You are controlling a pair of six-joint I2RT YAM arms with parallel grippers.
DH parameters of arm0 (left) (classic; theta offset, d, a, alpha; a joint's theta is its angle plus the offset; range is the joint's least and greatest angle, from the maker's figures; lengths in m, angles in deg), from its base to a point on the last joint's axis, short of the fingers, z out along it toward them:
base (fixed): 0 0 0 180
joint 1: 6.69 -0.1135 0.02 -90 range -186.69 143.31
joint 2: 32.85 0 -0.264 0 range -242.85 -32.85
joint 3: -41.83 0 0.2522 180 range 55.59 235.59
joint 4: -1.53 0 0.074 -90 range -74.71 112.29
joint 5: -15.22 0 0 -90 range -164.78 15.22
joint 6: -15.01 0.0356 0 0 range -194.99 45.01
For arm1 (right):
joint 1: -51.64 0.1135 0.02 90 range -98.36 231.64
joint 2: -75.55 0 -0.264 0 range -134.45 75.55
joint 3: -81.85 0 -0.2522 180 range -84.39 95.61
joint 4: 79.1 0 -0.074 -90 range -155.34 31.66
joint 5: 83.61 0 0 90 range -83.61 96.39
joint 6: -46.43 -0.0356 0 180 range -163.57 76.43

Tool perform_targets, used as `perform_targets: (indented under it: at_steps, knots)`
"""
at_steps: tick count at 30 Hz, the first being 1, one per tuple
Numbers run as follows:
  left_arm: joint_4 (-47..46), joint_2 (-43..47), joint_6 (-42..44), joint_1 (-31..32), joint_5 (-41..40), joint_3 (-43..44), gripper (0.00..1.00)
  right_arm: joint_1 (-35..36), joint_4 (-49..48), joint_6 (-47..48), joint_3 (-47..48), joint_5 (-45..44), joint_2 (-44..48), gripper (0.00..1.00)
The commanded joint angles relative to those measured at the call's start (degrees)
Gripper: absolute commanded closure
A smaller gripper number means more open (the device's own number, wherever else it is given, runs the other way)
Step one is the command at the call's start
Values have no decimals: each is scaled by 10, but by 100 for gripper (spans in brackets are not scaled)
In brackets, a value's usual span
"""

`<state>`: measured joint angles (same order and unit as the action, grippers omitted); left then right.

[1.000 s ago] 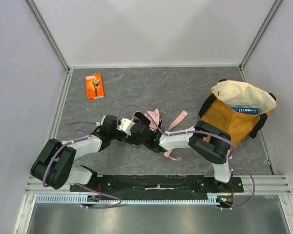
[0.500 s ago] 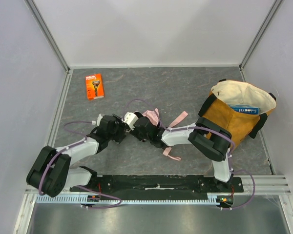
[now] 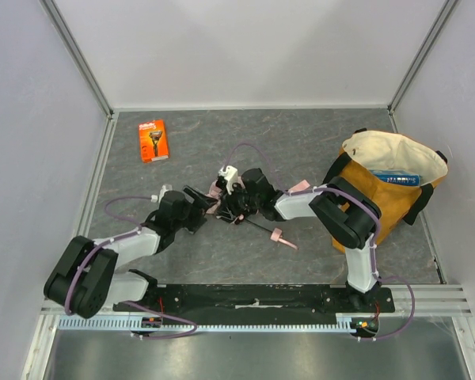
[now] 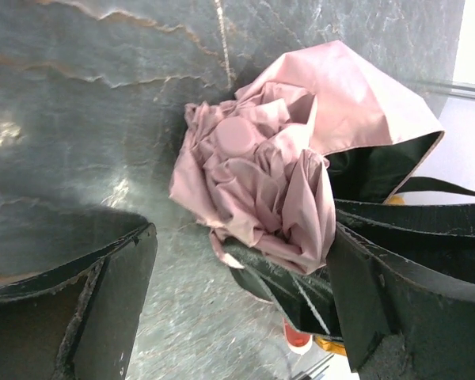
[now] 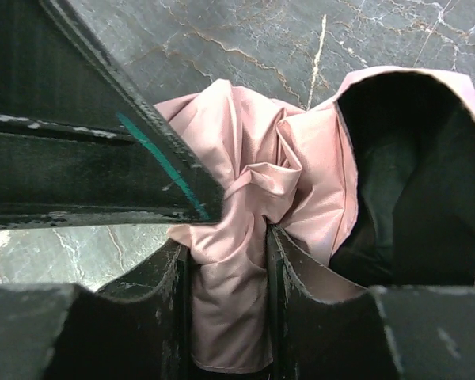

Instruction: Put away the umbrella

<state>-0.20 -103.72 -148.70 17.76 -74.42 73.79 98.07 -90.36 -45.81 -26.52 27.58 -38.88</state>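
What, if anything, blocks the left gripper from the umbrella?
Probably nothing, so yes: the left gripper is open with the umbrella bunched just ahead of its fingers. The right gripper pinches the fabric close by.

Blue box (image 3: 396, 178) sticking out of the mustard tote bag (image 3: 392, 207) is carrying print too small to read; orange razor pack (image 3: 152, 140) well left of the bag is showing white "HARRY'S" lettering

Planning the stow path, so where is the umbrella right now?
In the top view the umbrella lies mid-table, left of the tote bag, between the right gripper, which pinches its pink fabric, and the open left gripper.
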Motion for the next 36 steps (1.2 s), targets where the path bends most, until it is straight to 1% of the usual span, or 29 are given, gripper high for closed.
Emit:
perform_targets:
  at_steps: [1,3,8,10,12,15,19,21,24,25,27,28,29,30,31,32,33,35,36]
  knots:
    - [21,-67,-4,1,4,24,7,-11,182,-42,-40,70,-85,100]
    - [53,-91,-31,8,-1,39,7,-19,188,-50,-26,87,-95,100]
    - [118,-105,-78,42,-113,55,6,-43,198,-73,-1,139,-114,100]
    - [145,-114,-98,42,-136,65,7,-53,204,-77,5,152,-120,100]
    - [151,-119,-107,42,-155,68,8,-62,211,-76,9,166,-125,100]
    - [140,-138,-121,42,-166,68,14,-68,235,-59,20,172,-127,100]
    - [136,-170,-129,44,-182,82,25,-69,249,-50,30,177,-128,100]
    - [138,-170,-132,46,-203,89,28,-69,271,-45,36,178,-129,100]
    - [151,-164,-121,46,-227,105,29,-69,289,-36,45,185,-134,100]
    - [164,-165,-117,46,-231,104,33,-70,296,-31,51,186,-137,100]
    - [157,-170,-102,46,-236,102,44,-70,308,-24,65,192,-142,100]
    - [135,-174,-98,46,-235,100,48,-70,313,-21,69,193,-143,100]
    - [123,-174,-97,46,-233,97,56,-69,320,-16,73,193,-144,100]
    - [102,-170,-81,46,-230,90,66,-69,325,-14,76,192,-143,100]
    - [88,-166,-65,46,-225,86,79,-69,327,-11,77,192,-141,100]
    - [94,-162,-59,46,-221,90,90,-69,332,-9,77,187,-138,100]
    - [99,-159,-60,46,-216,91,98,-69,333,-9,76,184,-134,100]
    - [113,-155,-58,46,-199,97,98,-67,332,-14,74,168,-125,100]
    - [132,-157,-62,46,-189,105,98,-66,331,-19,73,155,-116,96]
